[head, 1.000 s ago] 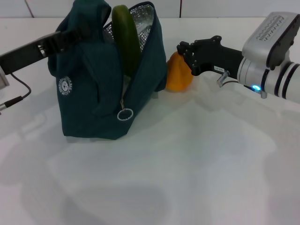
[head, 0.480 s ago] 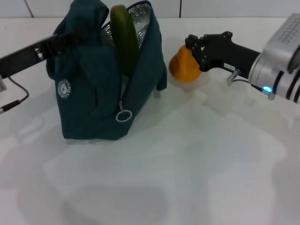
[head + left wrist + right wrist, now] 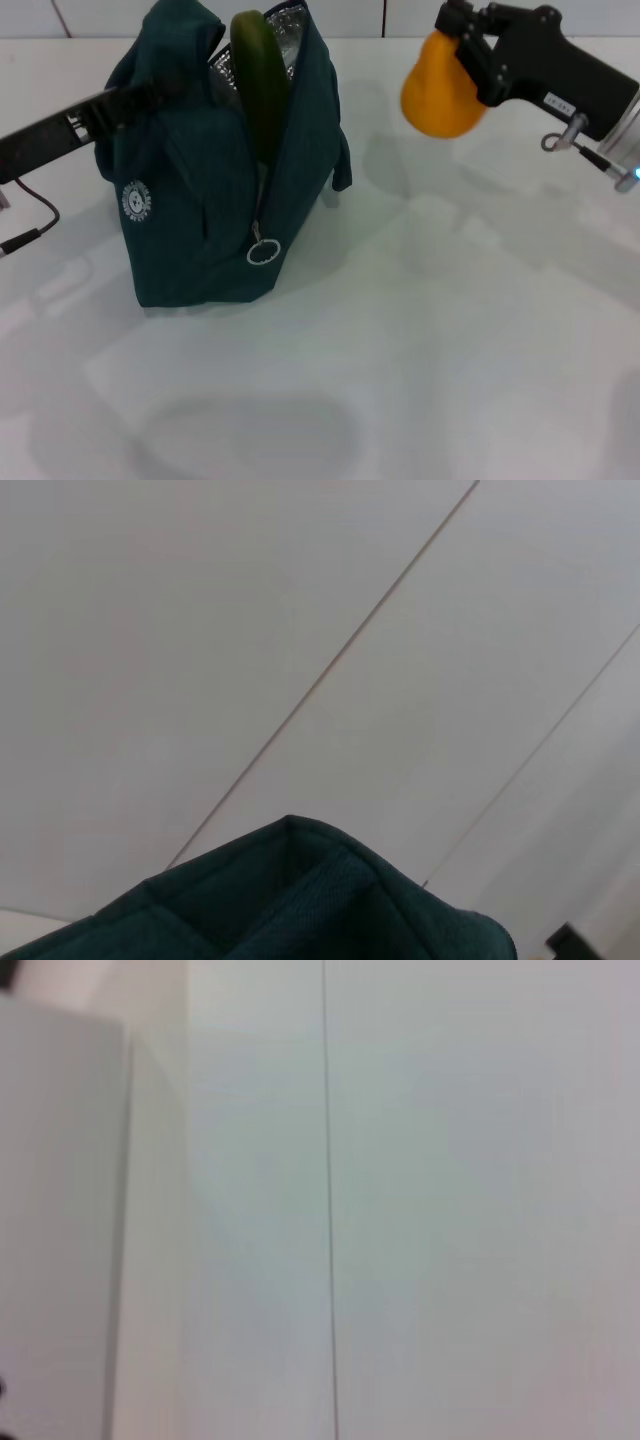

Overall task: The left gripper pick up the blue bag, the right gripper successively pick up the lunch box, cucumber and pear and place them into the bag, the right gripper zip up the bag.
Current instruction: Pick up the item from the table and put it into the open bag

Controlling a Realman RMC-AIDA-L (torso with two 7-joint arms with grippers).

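The blue bag (image 3: 210, 200) stands on the white table, left of centre in the head view, its mouth open and its silver lining showing. The cucumber (image 3: 258, 85) stands upright in the opening, its tip above the rim. My left gripper (image 3: 160, 92) reaches in from the left and is shut on the bag's handle at the top. The left wrist view shows mostly pale panels, with the bag's fabric top (image 3: 300, 900) at the bottom. The pear (image 3: 440, 85) hangs in the air right of the bag, with my right gripper (image 3: 468, 55) shut on it. The lunch box is hidden.
The zipper's ring pull (image 3: 262, 252) hangs on the bag's front side. The white table (image 3: 420, 340) stretches in front of and to the right of the bag. The right wrist view shows only pale wall panels.
My right gripper has lifted the pear off the table beside the bag and carried it up and a little to the right. The bag and left arm have barely moved.
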